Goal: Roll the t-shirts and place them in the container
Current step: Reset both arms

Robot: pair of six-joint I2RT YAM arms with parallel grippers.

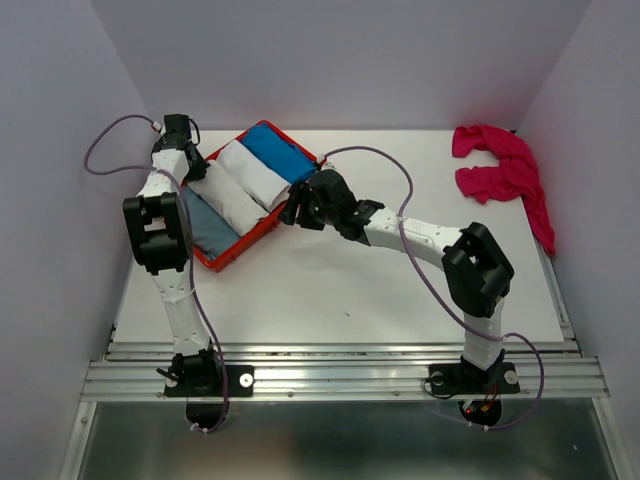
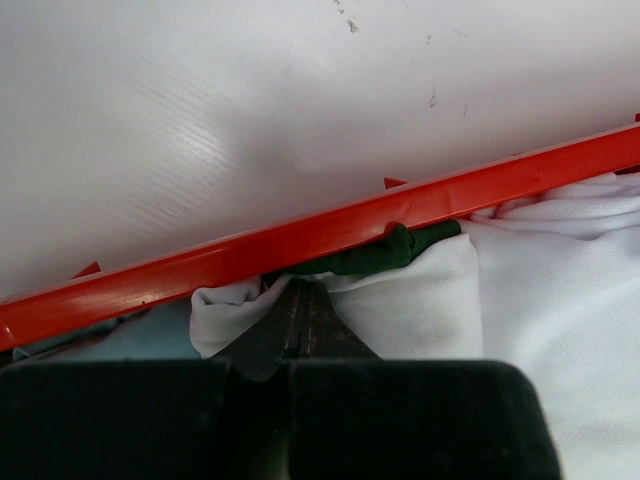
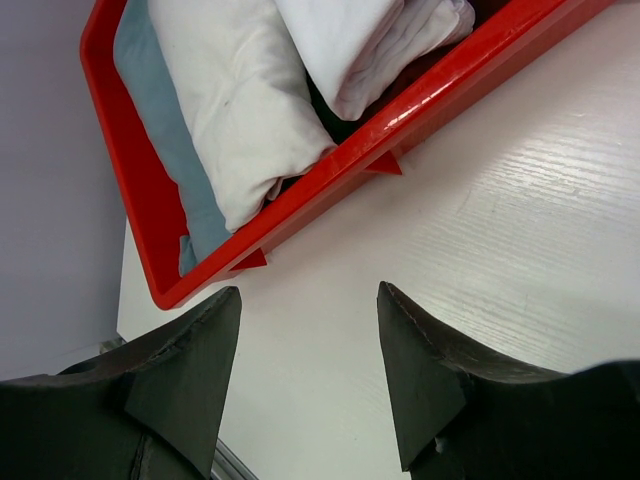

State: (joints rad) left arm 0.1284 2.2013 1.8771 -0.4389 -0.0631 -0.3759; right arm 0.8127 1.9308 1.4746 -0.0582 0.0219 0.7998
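with left gripper (image 2: 300, 305) pressed fully closed, tips at the rolled white t-shirt (image 2: 540, 300) whose green sleeve (image 2: 370, 258) lies just ahead under the red tray (image 2: 300, 240) wall, and right gripper (image 3: 308, 310) spread wide over the table (image 3: 500, 250), tray just ahead, pink t-shirts (image 1: 503, 165) well apart behind.

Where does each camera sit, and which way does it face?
Top external: above and behind, looking down on the table; left arm, right arm show.
Left wrist: over the red tray, facing its rim and a white t-shirt; left gripper shut.
Right wrist: over the table, facing the tray's side; right gripper open.
All share the tray.
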